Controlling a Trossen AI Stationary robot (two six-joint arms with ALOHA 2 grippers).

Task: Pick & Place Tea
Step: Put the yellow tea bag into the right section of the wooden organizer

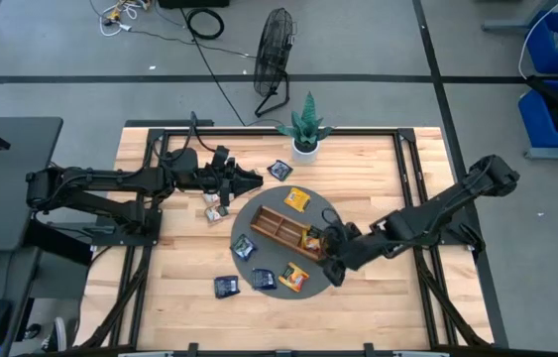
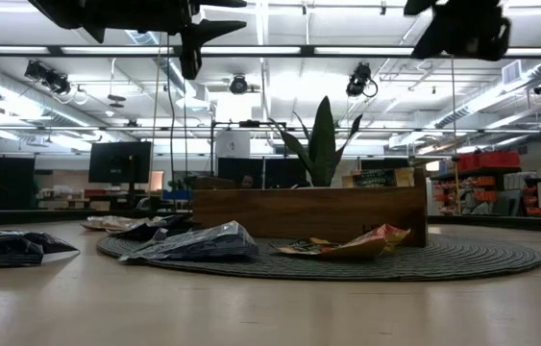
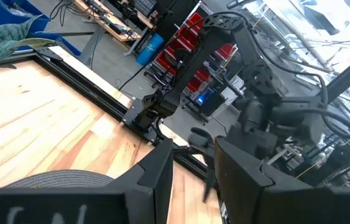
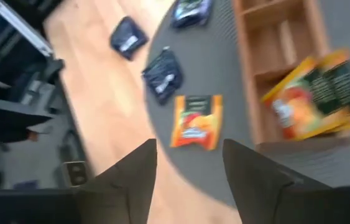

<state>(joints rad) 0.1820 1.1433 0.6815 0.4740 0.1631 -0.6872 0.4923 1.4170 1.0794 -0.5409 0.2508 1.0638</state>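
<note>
The right pincer (image 1: 332,260) hangs over the near end of the tray (image 1: 280,226), at the edge of the round mat (image 1: 259,210). Its two fingers (image 4: 128,180) stand spread with a clear gap between them, and they hold nothing — below the gap lies a yellow-orange sachet (image 4: 196,121) flat on the mat. A second orange sachet (image 4: 314,96) leans across the end compartment of the tray, half over its wall.

The left pincer (image 1: 247,180) is raised above the desk (image 1: 169,297), beside the far-left edge of the mat. Its fingers (image 3: 153,180) are parted by a narrow gap and carry nothing.

The other tea is scattered: dark sachets on the mat (image 1: 244,247) and (image 1: 264,279), one dark sachet (image 1: 226,287) on the bare desk, another (image 1: 279,170) near the plant (image 1: 305,126), an orange one (image 1: 297,199) on the mat past the tray, and pale ones (image 1: 215,210) under the left arm.
</note>
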